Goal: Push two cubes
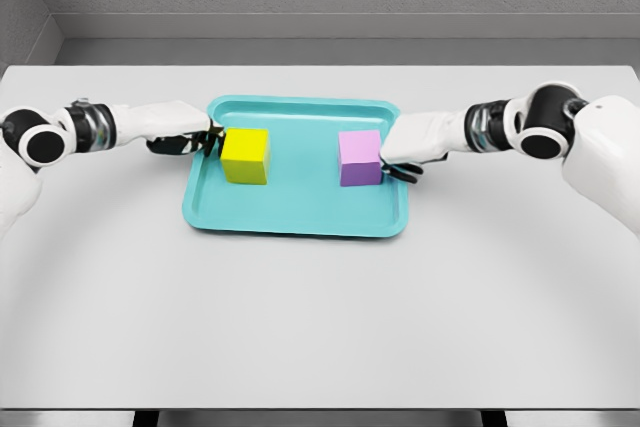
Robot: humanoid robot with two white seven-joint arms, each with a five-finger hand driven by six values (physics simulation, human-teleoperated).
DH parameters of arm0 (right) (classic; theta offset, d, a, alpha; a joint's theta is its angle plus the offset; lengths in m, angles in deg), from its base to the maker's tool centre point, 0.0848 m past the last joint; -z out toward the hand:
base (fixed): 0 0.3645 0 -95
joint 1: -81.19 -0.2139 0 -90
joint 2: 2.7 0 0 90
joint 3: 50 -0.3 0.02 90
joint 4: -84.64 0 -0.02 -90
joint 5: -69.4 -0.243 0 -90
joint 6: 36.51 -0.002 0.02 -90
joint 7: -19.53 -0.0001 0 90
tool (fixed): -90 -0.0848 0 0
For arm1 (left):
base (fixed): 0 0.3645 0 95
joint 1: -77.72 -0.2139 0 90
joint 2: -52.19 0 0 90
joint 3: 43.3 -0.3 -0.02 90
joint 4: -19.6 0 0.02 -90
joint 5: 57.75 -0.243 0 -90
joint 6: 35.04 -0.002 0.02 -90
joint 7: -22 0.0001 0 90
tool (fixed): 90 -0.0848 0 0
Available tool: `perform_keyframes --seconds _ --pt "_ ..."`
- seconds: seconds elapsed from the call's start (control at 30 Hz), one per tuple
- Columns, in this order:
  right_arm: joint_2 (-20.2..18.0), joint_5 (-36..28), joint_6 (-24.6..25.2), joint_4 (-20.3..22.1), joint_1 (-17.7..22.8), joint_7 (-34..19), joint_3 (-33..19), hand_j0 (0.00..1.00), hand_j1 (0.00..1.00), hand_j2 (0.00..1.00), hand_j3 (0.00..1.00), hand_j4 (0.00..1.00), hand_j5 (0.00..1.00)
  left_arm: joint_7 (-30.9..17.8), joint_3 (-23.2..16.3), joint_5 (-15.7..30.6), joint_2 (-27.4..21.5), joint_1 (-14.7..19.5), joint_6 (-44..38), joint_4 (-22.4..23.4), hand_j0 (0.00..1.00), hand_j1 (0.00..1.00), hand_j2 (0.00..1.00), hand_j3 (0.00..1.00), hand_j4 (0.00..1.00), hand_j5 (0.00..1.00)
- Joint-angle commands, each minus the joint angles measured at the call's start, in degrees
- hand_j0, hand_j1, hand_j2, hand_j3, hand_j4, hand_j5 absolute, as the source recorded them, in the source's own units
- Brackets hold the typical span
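— Start at the hands. What are they doing?

— The left hand (190,140) sits left of centre, its dark fingertips against the outer face of the yellow cube (246,155). The fingers look loosely curled and wrap nothing; it presses, it doesn't grip. The right hand (402,160) mirrors it right of centre, fingers curled low against the outer face of the purple cube (359,158), again holding nothing.

— Why flat against the sides and not over the tops?

— The job is a push, I'd judge. A hand set behind the outer face can slide the cube along without lifting it.

— And where do the cubes stand?

— Both upright inside the teal tray (300,219), in its upper half, well apart with bare tray floor between them. The yellow one is near the tray's left rim, the purple one near the right rim.

— So each arm comes over its own rim?

— Yes, the forearms reach in from the frame's left and right edges, crossing the rims. The tray rests in the upper middle of the white counter (320,327). Pushing inward would bring the cubes toward each other.
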Motion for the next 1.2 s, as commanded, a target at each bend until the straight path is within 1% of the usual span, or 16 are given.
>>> perform_keyframes --seconds 0.0,0.13,0.27,0.33,0.4,0.47,0.53,0.57,0.6,0.63,0.7,0.83,0.9,1.03,1.1,1.17 --pt "0.16 -0.07 0.13 0.05 0.00 0.01 0.54 0.02 0.02 0.02 0.02 0.02 0.02 -0.45 -0.16 1.22 0.93 0.00 0.19 -0.07 0.37 0.37 0.37 0.37 0.37 0.37" --pt "1.83 -0.07 0.13 0.23 0.00 0.01 1.33 0.02 0.02 0.02 0.02 0.02 0.02 -0.45 -0.07 1.48 1.02 0.35 0.19 -0.15 0.38 0.38 0.38 0.38 0.38 0.38" --pt "1.83 -0.07 0.13 1.28 -0.18 0.01 1.24 0.02 0.02 0.02 0.02 0.02 0.02 -0.45 0.11 2.01 1.89 1.32 0.19 -0.24 0.38 0.38 0.38 0.38 0.38 0.38" --pt "1.57 -0.16 0.13 1.11 -0.18 0.01 1.07 0.03 0.03 0.03 0.03 0.03 0.03 -0.45 0.11 2.01 1.98 2.02 0.19 -0.07 0.38 0.38 0.38 0.38 0.38 0.38" --pt "1.22 -0.16 0.13 0.40 -0.18 0.01 0.45 0.03 0.03 0.03 0.03 0.03 0.03 -0.45 0.11 2.10 2.07 2.02 0.19 -0.07 0.38 0.38 0.38 0.38 0.38 0.38" --pt "1.22 -0.16 0.13 -2.32 -0.18 0.01 0.36 0.04 0.04 0.04 0.04 0.04 0.04 -0.45 0.28 2.10 2.07 2.11 0.19 0.02 0.38 0.38 0.38 0.38 0.38 0.38" --pt "1.13 -0.25 0.13 -2.50 -0.35 0.01 0.36 0.04 0.04 0.04 0.04 0.04 0.04 -0.45 0.28 2.10 2.07 2.20 0.19 0.02 0.38 0.38 0.38 0.38 0.38 0.38" --pt "1.22 -0.25 0.13 -3.46 -0.44 0.01 0.36 0.04 0.04 0.04 0.04 0.04 0.04 -0.45 0.28 2.10 2.07 2.20 0.19 0.02 0.38 0.38 0.38 0.38 0.38 0.38" --pt "1.48 -0.16 0.13 -4.78 -0.62 0.01 0.36 0.04 0.04 0.04 0.04 0.04 0.04 -0.45 0.28 2.10 2.07 2.20 0.19 0.72 0.38 0.38 0.38 0.38 0.38 0.38" --pt "1.66 -0.07 0.13 -5.13 -0.70 0.01 0.45 0.04 0.04 0.04 0.04 0.04 0.04 -0.45 0.37 2.10 2.07 2.99 0.19 1.95 0.38 0.38 0.38 0.38 0.38 0.38" --pt "2.01 -0.07 0.13 -5.13 -0.88 0.01 0.45 0.04 0.04 0.04 0.04 0.04 0.04 -0.45 0.63 2.10 1.98 3.25 0.19 3.36 0.39 0.39 0.39 0.39 0.39 0.39" --pt "3.94 -0.07 0.13 -5.13 -0.88 0.01 0.63 0.04 0.04 0.04 0.04 0.04 0.04 -0.45 0.72 4.65 0.23 3.16 0.19 3.27 0.39 0.39 0.39 0.39 0.39 0.39" --pt "4.56 0.02 0.13 -5.13 -1.14 0.01 0.63 0.04 0.04 0.04 0.04 0.04 0.04 -0.45 0.63 4.65 0.23 3.08 0.19 2.92 0.39 0.39 0.39 0.39 0.39 0.39" --pt "6.14 0.28 0.13 -5.22 -1.67 0.01 0.80 0.04 0.04 0.04 0.04 0.04 0.04 -0.45 0.55 4.65 0.23 2.72 0.19 2.66 0.42 0.42 0.42 0.42 0.42 0.42" --pt "7.46 1.69 0.13 -6.36 -1.76 0.01 0.71 0.04 0.04 0.04 0.04 0.04 0.04 -0.45 0.46 4.56 0.23 2.55 0.19 2.75 0.43 0.43 0.43 0.43 0.43 0.43" --pt "8.34 1.77 0.13 -7.59 -2.11 0.01 0.80 0.04 0.04 0.04 0.04 0.04 0.04 -0.45 0.37 4.38 0.40 2.55 0.19 2.92 0.43 0.43 0.43 0.43 0.43 0.43"
